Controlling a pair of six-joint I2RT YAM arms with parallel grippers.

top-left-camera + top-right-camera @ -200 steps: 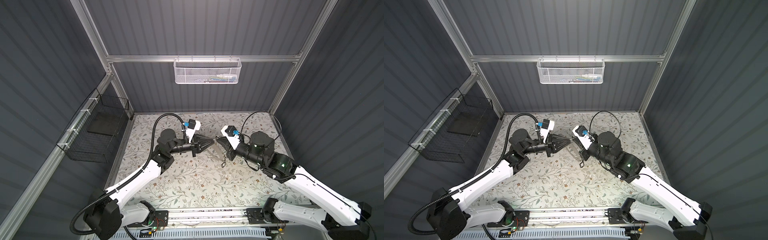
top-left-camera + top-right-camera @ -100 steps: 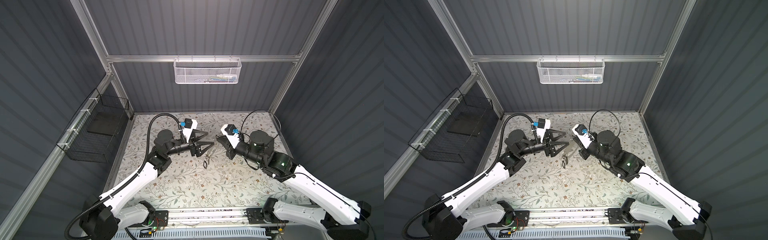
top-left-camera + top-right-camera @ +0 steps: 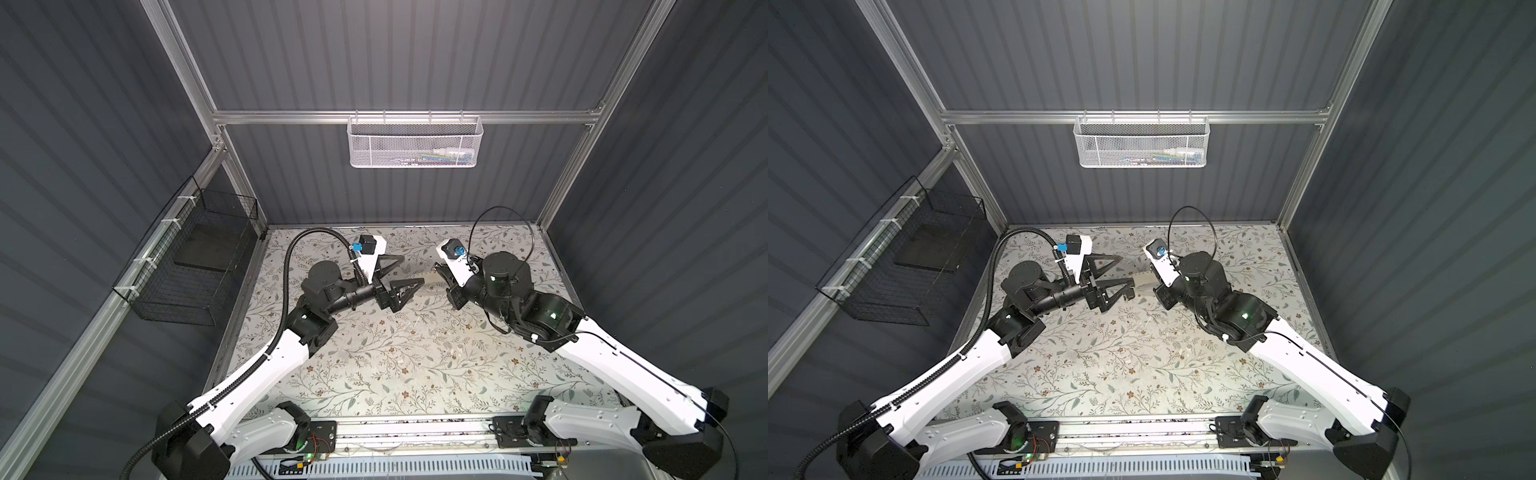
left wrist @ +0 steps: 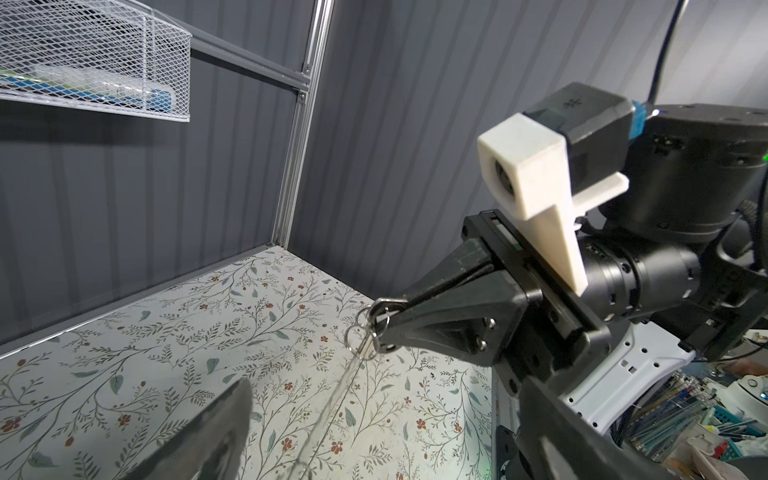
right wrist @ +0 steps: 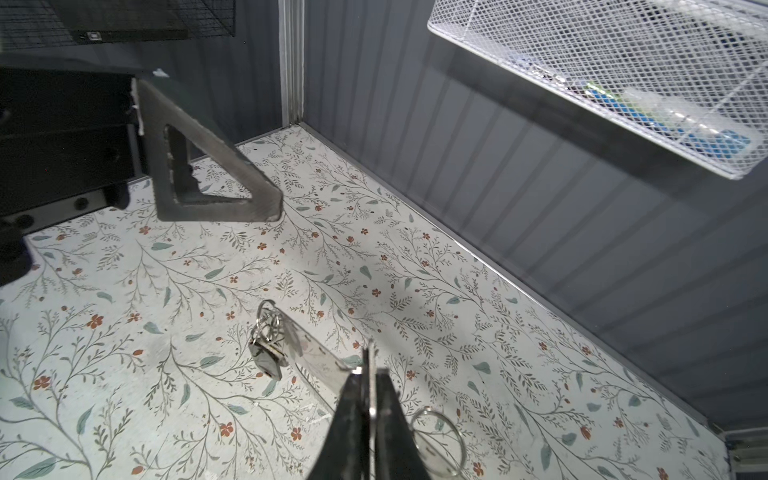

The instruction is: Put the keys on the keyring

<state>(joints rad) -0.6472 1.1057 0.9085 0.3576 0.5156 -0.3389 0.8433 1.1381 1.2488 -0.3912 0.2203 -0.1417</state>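
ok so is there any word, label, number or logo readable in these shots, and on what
No text is readable in any view.
Black camera housing on the white wrist mount: small pale mark, too blurred to read.
Blue and green packets in the white wire mesh basket: print too blurred.
Flat black slab in the black wire basket: small white label, too small.

Tabletop point(image 3: 415, 365): pale floral print, green leaves + small red flowers, scuff marks near ctr.
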